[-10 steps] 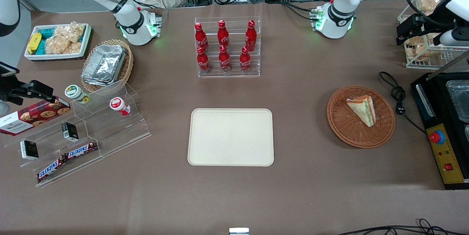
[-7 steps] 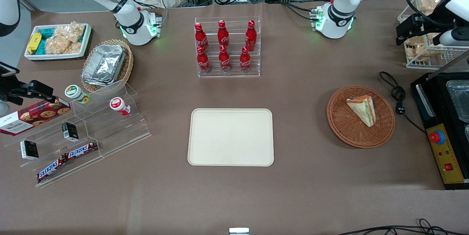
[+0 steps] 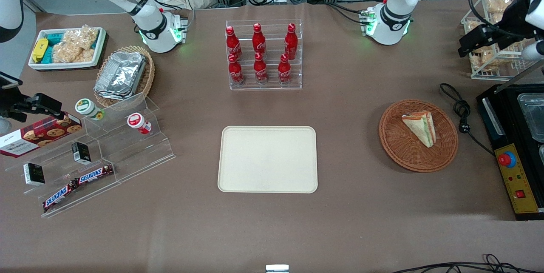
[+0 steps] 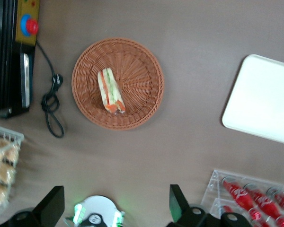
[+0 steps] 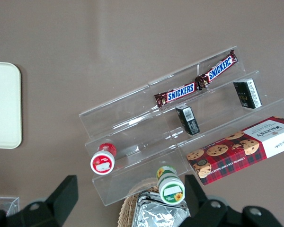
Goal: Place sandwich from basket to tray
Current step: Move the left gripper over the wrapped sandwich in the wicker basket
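From where I sit, my gripper (image 4: 116, 208) has its jaws spread wide with nothing between them; the two dark fingers (image 4: 51, 205) stand well apart in the wrist view. In the front view the gripper (image 3: 478, 41) hangs high over the working arm's end of the table, above a wire rack of bagged snacks (image 3: 488, 58) and farther from the front camera than the basket. Looking down from the wrist, I see the basket (image 4: 137, 109) well clear of the fingers, with the sandwich (image 4: 110, 91) lying in it, its green and orange-red layers showing along one edge. In the front view the sandwich (image 3: 420, 127) rests on the weave of the basket (image 3: 397, 145), a little off the middle, toward the working arm's end. A black cable with a plug (image 3: 461, 111) lies on the table just beside the basket, and a black machine with a red button (image 3: 508, 160) sits beside that. The tray (image 3: 267, 159) lies flat near the table's middle, well apart from the basket, nearer the front camera than a clear stand of red bottles (image 3: 260, 56).
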### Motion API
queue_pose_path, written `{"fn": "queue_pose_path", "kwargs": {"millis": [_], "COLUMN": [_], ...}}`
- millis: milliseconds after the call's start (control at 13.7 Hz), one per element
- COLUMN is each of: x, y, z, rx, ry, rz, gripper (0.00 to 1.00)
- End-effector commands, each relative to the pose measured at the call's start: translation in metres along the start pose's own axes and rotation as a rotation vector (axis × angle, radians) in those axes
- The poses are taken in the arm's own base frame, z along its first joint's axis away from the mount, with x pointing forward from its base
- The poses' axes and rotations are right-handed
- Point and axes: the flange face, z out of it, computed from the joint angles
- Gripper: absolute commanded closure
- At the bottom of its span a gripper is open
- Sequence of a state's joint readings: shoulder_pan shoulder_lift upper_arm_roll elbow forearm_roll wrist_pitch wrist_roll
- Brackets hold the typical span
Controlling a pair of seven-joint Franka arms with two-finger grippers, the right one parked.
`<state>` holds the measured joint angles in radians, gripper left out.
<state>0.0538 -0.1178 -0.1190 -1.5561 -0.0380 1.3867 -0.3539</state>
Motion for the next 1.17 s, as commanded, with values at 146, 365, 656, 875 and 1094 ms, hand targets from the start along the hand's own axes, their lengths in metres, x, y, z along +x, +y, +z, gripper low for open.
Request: {"fn": "queue_pose_path", "kwargs": {"millis": [146,365,656,875,1094], "x": [0.009,0.025,0.047,0.061,0.064], "y": [0.001,-0.012,-0.052,-0.068,-0.075], "z": [0.069,0.131,0.229,0.289,0.334], "rx": [0.021,0.022,-0.007,-0.015,-0.014], "ry": [-0.053,-0.032,0.018,0.018,0.000], "rz": [-0.121,-0.198,-0.285,-0.320,-0.334], "gripper": [0.01,0.01,0.01,0.01,0.01]}}
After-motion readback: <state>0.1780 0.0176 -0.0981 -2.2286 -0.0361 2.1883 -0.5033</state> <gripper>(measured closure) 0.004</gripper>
